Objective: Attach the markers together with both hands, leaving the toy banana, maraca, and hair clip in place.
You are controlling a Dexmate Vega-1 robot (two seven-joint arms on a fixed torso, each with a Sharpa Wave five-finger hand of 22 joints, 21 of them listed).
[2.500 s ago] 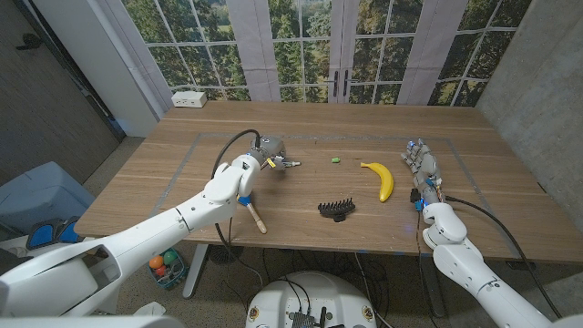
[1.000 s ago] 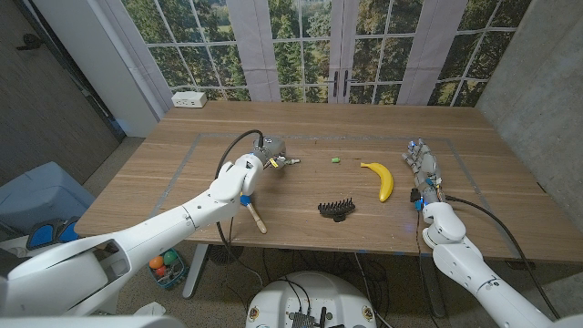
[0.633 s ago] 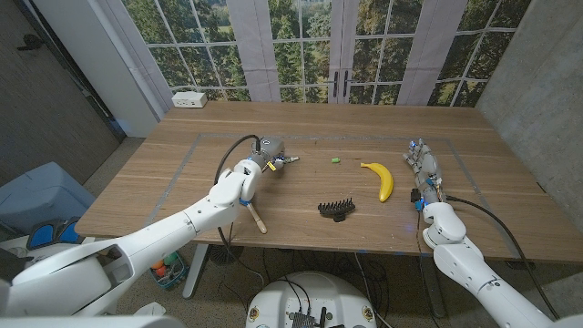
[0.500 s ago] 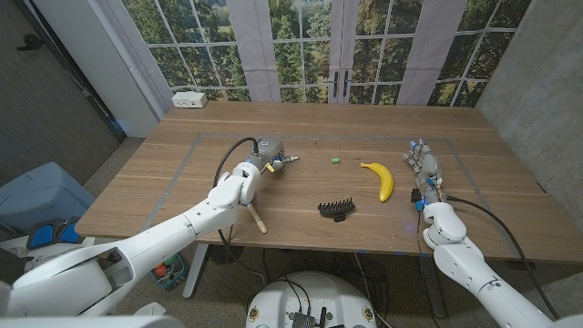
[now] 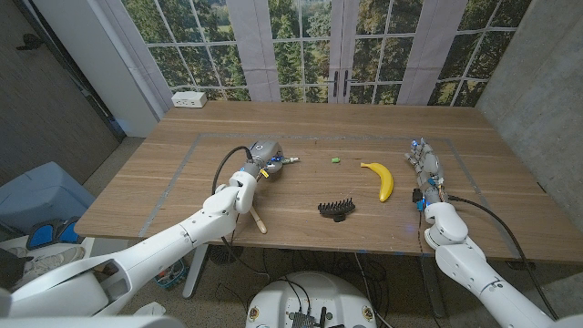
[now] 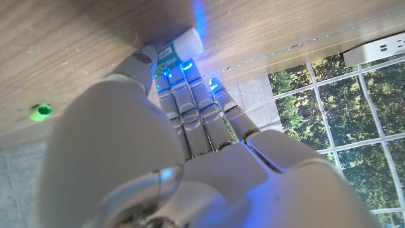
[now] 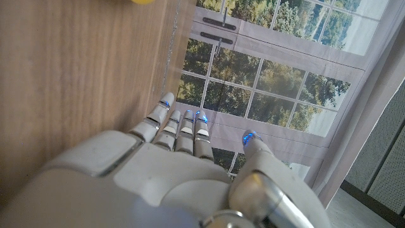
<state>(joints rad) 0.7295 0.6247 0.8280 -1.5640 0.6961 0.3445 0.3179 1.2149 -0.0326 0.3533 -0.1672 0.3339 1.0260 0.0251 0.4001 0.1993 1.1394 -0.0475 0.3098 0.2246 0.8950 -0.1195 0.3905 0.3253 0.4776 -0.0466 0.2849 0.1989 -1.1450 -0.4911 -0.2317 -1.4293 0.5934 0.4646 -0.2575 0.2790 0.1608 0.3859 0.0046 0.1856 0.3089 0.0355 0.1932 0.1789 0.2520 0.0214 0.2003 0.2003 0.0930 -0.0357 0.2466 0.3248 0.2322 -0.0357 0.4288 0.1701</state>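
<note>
Reaching out over the wooden table [image 5: 301, 196], the grey left hand [image 5: 264, 155] has its fingers curled down over a white-barrelled marker with a green label [image 6: 174, 49], whose long axis runs crosswise under the fingertips, one end poking out toward the small green marker cap [image 5: 335, 159] further right; whether the hand has actually gripped it I cannot tell. Well apart, beyond the yellow toy banana [image 5: 382, 179], the right hand [image 5: 425, 169] waits with fingers extended, holding nothing.
</note>
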